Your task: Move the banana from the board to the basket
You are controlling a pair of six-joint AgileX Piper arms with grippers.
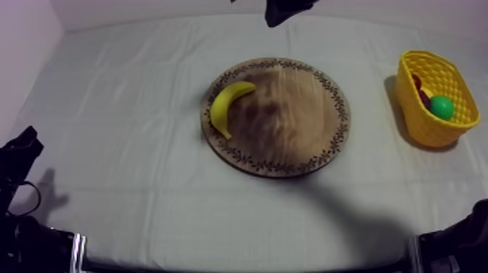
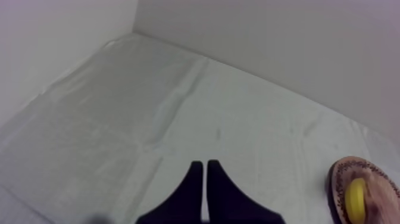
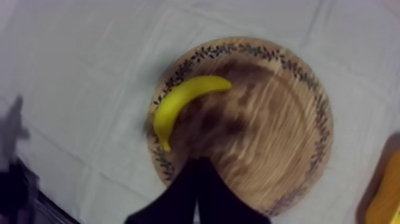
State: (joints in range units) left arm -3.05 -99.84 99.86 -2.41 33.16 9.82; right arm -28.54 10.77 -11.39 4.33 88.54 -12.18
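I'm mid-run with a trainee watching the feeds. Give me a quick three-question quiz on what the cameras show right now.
1. True or false: the banana already lies in the yellow basket.
2. Pick one: the right hand hangs above A) the wooden board, B) the basket, C) bare cloth.
3. Fill in: the fingers of the left hand and of the right hand lie together as narrow wedges, so both hands are ___.

Key
1. False: it lies on the board, by the rim.
2. A.
3. Shut, holding nothing.
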